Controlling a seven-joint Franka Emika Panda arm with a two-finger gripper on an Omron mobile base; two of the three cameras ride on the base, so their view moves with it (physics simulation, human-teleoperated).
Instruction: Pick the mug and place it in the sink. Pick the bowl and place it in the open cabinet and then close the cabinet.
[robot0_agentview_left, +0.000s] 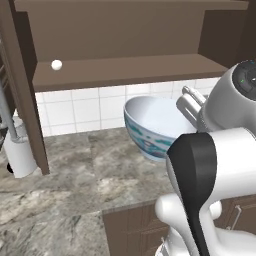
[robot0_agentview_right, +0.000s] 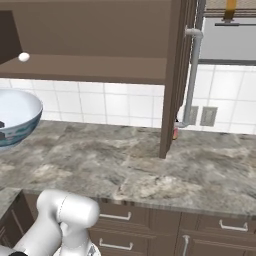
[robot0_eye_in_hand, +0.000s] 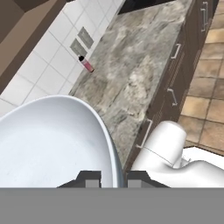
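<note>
The arm's white bulk looms closest; beyond it the open cabinet (robot0_agentview_left: 125, 70) hangs above the counter (robot0_agentview_right: 150, 170). The bowl (robot0_agentview_left: 150, 125), raised off it, looks rigid, slick, breakable. The tool (robot0_eye_in_hand: 113, 178) pinches its rim, the sensible hold.

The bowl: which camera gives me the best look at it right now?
The left base view: the bowl shows nearly whole, rim, white inside and blue-teal pattern, lifted off the counter below the cabinet shelf. The right base view cuts it off at the left edge. The hand view shows just its white inside, with the gripper astride the rim.
</note>
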